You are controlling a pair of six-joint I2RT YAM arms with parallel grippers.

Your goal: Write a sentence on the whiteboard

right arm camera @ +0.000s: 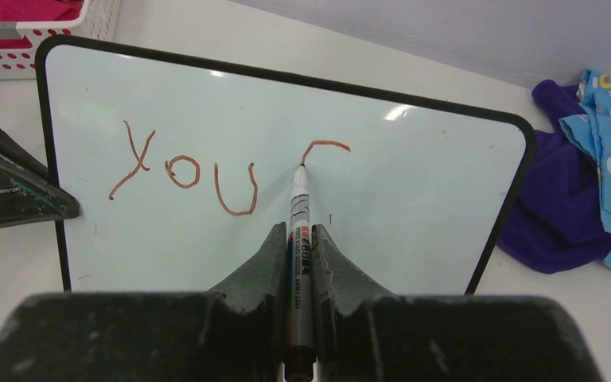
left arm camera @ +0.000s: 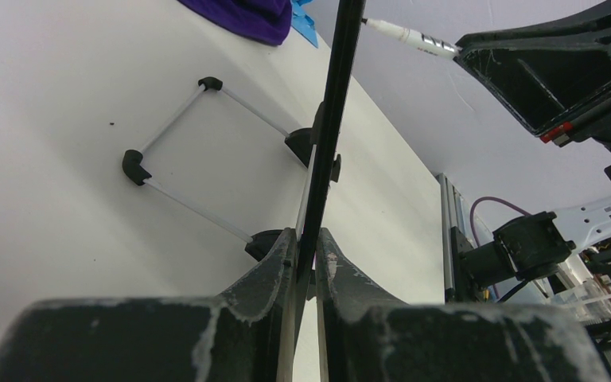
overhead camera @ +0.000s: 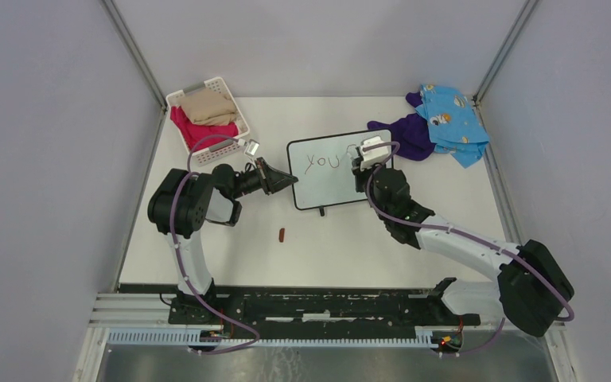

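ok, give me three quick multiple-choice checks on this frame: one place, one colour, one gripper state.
1. Where is the basket relative to the whiteboard? A: right of it. B: left of it, farther back. C: in front of it.
2. Ink colour of the sentence? A: reddish-brown. B: blue. C: green.
3. Left gripper? A: open, off the board. B: shut on nothing. C: shut on the whiteboard's edge.
Key: B, the top view shows it beyond the board's left side; A, the right wrist view shows rusty strokes; C, it pinches the black frame.
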